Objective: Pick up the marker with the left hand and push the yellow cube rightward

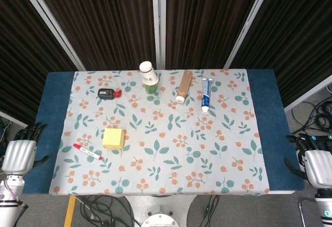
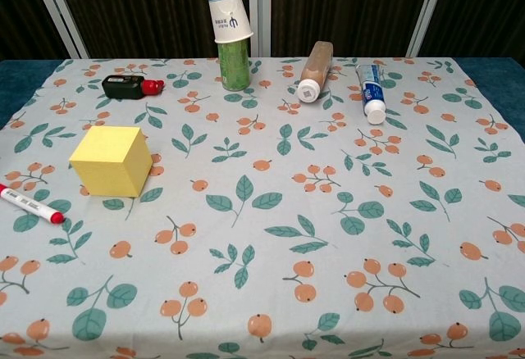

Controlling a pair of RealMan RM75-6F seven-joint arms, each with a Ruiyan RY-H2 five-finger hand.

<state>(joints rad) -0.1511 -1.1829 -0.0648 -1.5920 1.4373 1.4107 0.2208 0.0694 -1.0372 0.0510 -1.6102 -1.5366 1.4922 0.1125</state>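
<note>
Though marker [image 2: 29, 205] cut off at chest-view edge, both hands, left hand [image 1: 19, 154] and right hand [image 1: 317, 164], empty, fingers apart.

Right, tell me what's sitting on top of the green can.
A white paper cup, upside down and tilted, caps the green can. The can's top is covered, so it cannot be seen.

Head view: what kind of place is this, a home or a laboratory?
Probably a robot test room, not a home. A table with a leaf-print cloth stands before dark curtains, loose cables lie on the floor, and the robot's left hand and right hand wait beside it.
</note>
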